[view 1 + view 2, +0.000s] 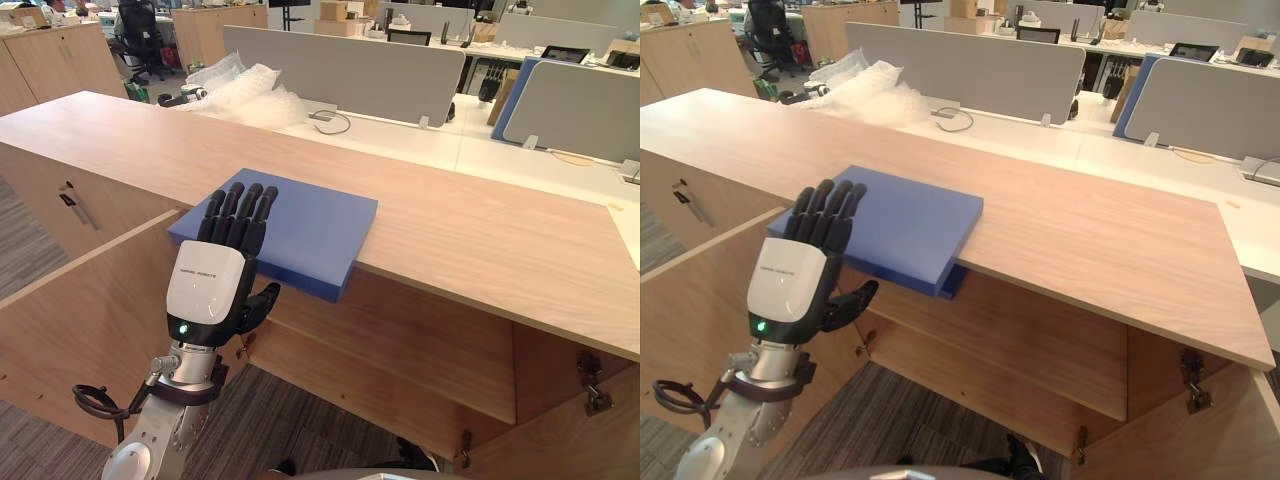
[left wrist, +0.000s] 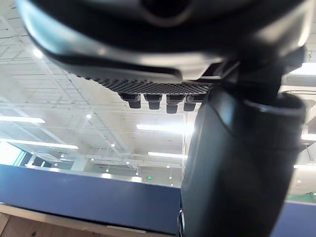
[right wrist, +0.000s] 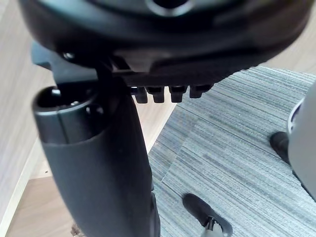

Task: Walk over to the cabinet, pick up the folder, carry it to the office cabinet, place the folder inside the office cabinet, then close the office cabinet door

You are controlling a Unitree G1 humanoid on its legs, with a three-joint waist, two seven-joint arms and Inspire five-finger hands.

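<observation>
Left eye view. Nearest to you is the left hand (image 1: 214, 283), raised in front of the wooden cabinet (image 1: 480, 225). Its fingers (image 1: 240, 212) lie straight and close together over the near corner of the blue folder (image 1: 305, 232), and the thumb juts out beneath the folder's overhanging edge. The folder lies flat on the cabinet top, with its near corner projecting past the front edge. Below it, an open door (image 1: 85, 315) and a bare shelf (image 1: 400, 335) show the cabinet's interior.

Right eye view. You see the same arrangement: the fingers are above the folder and the thumb below it, and no clamp is evident.

Left wrist view. Ceiling shows between the fingertips and the folder's blue edge, so you may judge that the hand is spread about the corner and not closed on it.

Right wrist view. The right hand (image 3: 96, 163) hangs over grey carpet (image 3: 232, 148), beside a wood panel, with its fingers relaxed and holding nothing.

Progress. The approach looks complete and the grasp is being set up. The lift, the carry, the placing inside and the closing of the door are all left for you to do.
</observation>
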